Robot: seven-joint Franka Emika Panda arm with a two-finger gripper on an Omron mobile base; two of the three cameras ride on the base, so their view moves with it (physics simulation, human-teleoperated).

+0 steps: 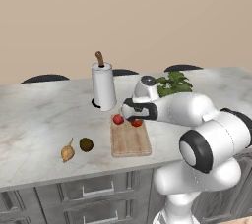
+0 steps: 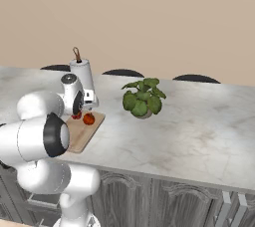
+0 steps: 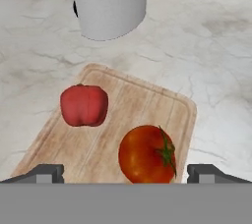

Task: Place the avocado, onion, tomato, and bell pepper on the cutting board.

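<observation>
A robot arm's fingers stand spread wide and released at the bottom of the hand view, straddling a tomato that sits on the cutting board, gripping nothing. Just up and left of it on the board rests the red bell pepper. In the left base view the board lies at centre frame on the marble bench, with the onion and the avocado side by side on bare stone at lower left, apart from the board and from each other.

Both look like light, firm, rounded pieces that would roll if nudged; the avocado, a smooth ball, is probably best pinched across its widest part, and the onion across its bulb rather than by its thin stem tip. The board so far carries two of the four vegetables, with open wood along its near half.

A white paper-towel roll stands beyond the board, a leafy potted plant to the right.
</observation>
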